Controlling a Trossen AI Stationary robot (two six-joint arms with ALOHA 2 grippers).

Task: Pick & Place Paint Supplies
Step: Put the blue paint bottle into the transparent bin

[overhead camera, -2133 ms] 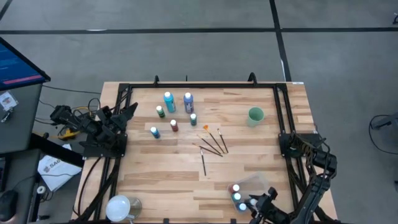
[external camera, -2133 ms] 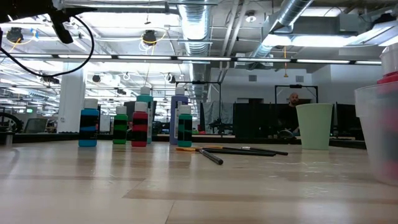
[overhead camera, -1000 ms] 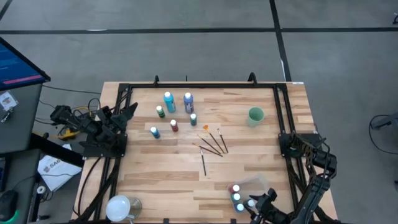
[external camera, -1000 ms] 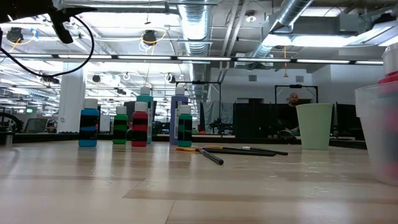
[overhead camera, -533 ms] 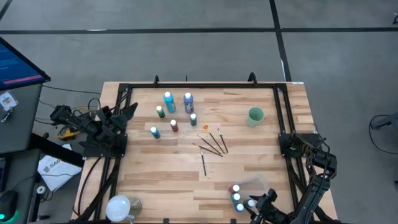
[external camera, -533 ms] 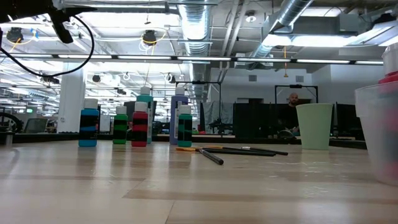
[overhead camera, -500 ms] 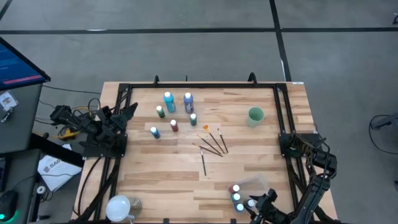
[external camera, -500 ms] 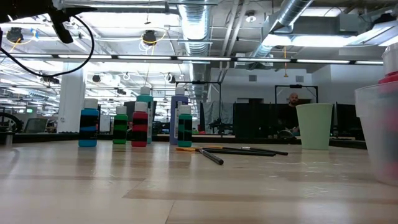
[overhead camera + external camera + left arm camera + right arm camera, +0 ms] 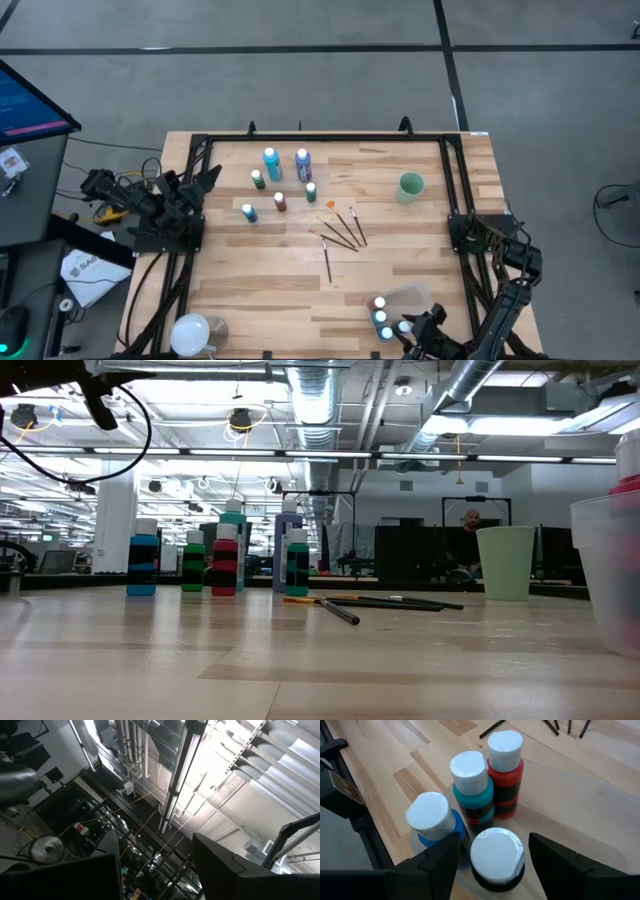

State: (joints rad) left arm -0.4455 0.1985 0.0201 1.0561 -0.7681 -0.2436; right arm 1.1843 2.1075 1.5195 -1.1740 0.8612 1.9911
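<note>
Inside tub point(image 9: 405, 300), four bottles point(image 9: 470, 785) are standing; six bottles point(image 9: 281, 180), brushes point(image 9: 340, 232) are waiting on worktop point(image 9: 250, 280); both fingers released.

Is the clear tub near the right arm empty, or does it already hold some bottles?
Not empty: the clear tub holds four upright paint bottles, white caps up, in the right wrist view.

A pale green cup point(image 9: 411, 185) stands near the table's point(image 9: 250, 290) right edge; a clear plastic tub point(image 9: 415, 297) sits by its near right corner.
</note>
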